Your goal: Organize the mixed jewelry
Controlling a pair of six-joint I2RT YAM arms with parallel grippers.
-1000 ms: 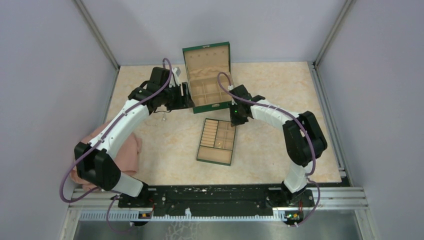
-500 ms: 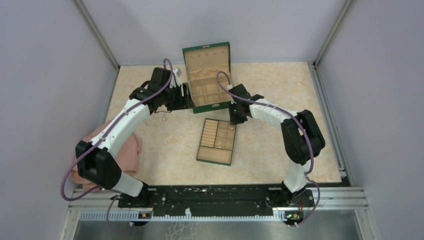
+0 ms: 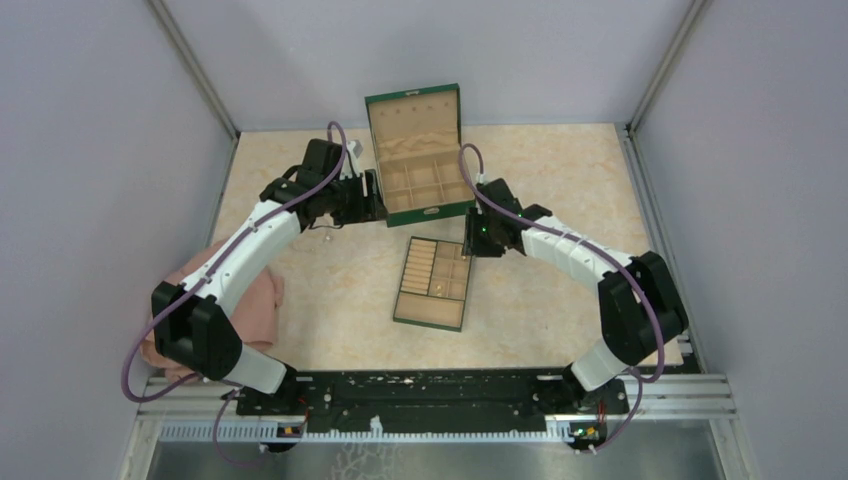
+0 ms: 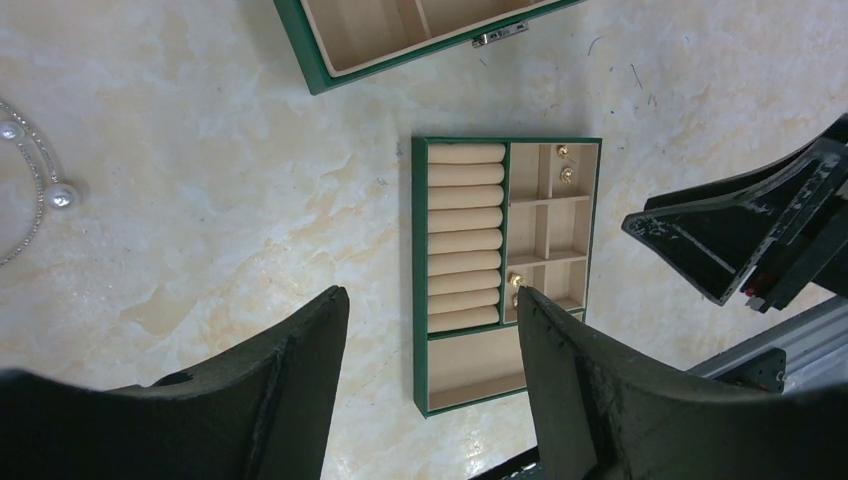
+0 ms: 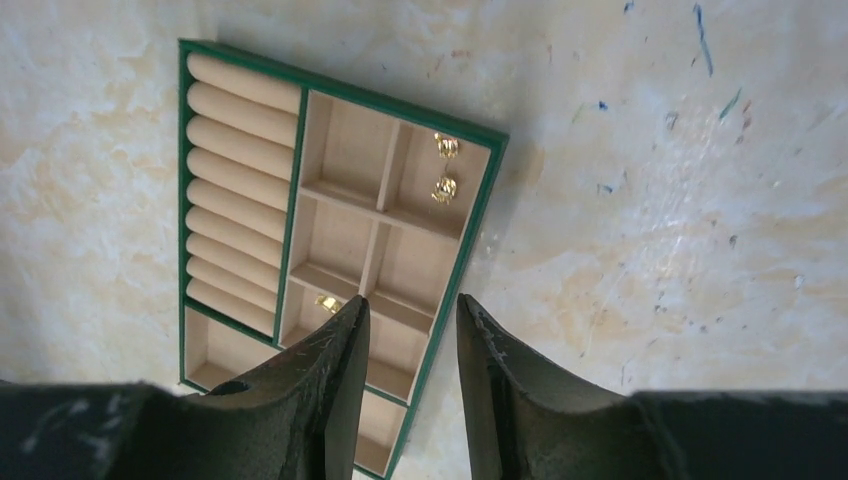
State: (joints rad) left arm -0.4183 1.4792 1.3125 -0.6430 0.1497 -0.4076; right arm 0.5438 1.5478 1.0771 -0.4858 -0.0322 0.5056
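Presently, sorting of the mixed jewelry is judged partly done. Four gold studs (image 5: 443, 188) already sit in the small compartments of the divided tray (image 3: 418, 268), two in the cell at its 1 o'clock corner and two nearer its middle. A thin chain loop (image 4: 58, 196) carrying pale beads lies loose on the tabletop (image 3: 560, 180), at about 10 o'clock from the tray and apart from it. The open green box (image 3: 430, 213) stands at 12 o'clock from the tray.

Left end effector (image 4: 430, 300): fingers spread wide, nothing between them, hovering by the box's 9 o'clock side, near the chain loop.

Right end effector (image 5: 410, 305): fingers only narrowly parted, no piece visible between them, poised above the tray's 1 o'clock corner.

Step in hand, as judged: between placements, with the chain loop the evident outstanding item. The next move appears to fall to the right arm. Taking the loop calls for a descent over it until the fingertips nearly touch the tabletop. A bead probably offers a surer pinch than the wire, which may slip. No other loose pieces can be made out.
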